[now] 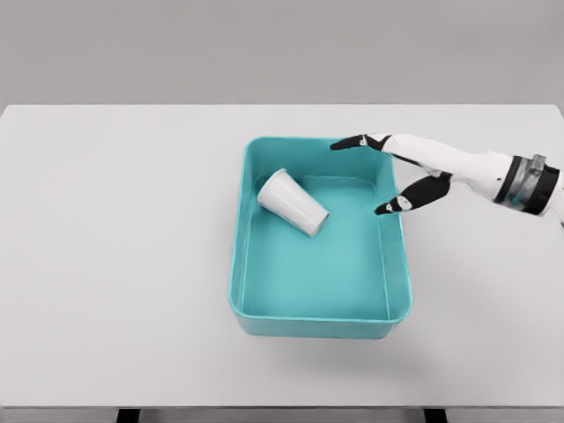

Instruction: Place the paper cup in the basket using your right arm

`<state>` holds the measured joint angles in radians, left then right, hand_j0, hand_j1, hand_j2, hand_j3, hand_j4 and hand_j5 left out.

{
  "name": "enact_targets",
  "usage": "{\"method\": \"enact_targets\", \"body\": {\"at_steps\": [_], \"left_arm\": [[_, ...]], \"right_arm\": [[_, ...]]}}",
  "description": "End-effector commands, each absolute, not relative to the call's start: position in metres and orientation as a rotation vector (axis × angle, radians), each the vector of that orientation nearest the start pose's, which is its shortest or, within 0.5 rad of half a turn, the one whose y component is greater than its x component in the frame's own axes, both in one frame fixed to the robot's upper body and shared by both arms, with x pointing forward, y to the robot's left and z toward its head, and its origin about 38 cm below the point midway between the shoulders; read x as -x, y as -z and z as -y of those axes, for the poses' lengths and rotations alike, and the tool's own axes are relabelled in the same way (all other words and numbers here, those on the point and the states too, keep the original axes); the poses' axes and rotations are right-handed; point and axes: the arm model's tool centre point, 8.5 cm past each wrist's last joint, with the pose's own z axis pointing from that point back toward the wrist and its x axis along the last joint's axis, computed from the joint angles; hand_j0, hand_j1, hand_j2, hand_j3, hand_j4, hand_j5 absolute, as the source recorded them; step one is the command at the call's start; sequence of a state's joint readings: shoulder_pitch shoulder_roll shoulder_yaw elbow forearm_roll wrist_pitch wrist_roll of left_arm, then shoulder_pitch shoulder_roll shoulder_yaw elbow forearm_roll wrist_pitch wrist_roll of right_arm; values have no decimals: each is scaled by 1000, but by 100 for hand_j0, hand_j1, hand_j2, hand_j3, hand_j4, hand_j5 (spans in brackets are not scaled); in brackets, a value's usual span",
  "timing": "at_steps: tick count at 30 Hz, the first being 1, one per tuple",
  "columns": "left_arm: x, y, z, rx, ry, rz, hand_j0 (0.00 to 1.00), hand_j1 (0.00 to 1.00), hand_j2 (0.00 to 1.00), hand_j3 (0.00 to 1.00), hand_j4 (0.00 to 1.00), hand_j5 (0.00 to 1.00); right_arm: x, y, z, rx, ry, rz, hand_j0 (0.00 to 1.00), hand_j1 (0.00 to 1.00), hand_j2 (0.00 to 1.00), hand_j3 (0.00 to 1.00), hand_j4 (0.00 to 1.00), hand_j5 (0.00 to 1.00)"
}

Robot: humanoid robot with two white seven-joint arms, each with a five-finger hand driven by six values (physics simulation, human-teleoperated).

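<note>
A: Right hand (414, 172) was out over the far right corner of the teal basket (398, 291) there, arm coming in from the right edge. What did it have?

B: Nothing at all. Fingers (352, 142) were stretched long and spread, thumb (398, 204) dropped well below them, a wide open gap between the two and nothing in it.

A: And the paper cup (292, 203)?

B: Off to the left of that hand, down inside the basket. It lay on its side on the basket floor, in the far left part, close to the left wall. The open mouth pointed up and away from the hand, the closed base tilted down toward the hand's side.

A: Any contact between them?

B: None. Cup and fingertips were clearly apart, with bare teal floor between. The thumb tip sat just at the basket's right rim.

A: And beneath everything?

B: The white table (115, 264), the basket flat upon it, just left of and below the wrist.
</note>
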<state>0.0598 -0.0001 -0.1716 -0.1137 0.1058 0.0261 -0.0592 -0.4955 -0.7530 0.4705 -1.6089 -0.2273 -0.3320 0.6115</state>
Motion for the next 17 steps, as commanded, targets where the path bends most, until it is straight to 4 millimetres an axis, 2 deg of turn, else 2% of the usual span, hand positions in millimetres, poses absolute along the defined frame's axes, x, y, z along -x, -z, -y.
{"method": "enact_targets", "body": {"at_steps": [1, 2, 3, 6, 7, 13, 17], "left_arm": [[3, 264, -260, -12, 67, 22, 100, 100, 100, 100, 100, 100], [3, 264, -260, -11, 67, 22, 100, 100, 100, 100, 100, 100], [3, 264, -260, -11, 67, 22, 100, 100, 100, 100, 100, 100], [3, 264, -260, -11, 67, 22, 100, 100, 100, 100, 100, 100], [3, 264, -260, -11, 67, 22, 100, 100, 100, 100, 100, 100], [3, 264, -260, -11, 67, 22, 100, 100, 100, 100, 100, 100], [2, 264, -260, -11, 66, 25, 100, 100, 100, 100, 100, 100]], "right_arm": [[-400, -311, 323, -300, -1227, 2019, 100, 100, 100, 100, 100, 100], [-396, -321, 337, -318, -1152, 2064, 100, 100, 100, 100, 100, 100], [-393, -319, 350, -310, -1122, 2050, 100, 100, 100, 100, 100, 100], [-386, -275, 394, -226, -991, 1955, 100, 100, 100, 100, 100, 100], [-383, -268, 401, -190, -993, 1931, 100, 100, 100, 100, 100, 100], [-377, -255, 395, -196, -1014, 1902, 100, 100, 100, 100, 100, 100], [-375, -258, 388, -214, -1026, 1909, 100, 100, 100, 100, 100, 100]]}}
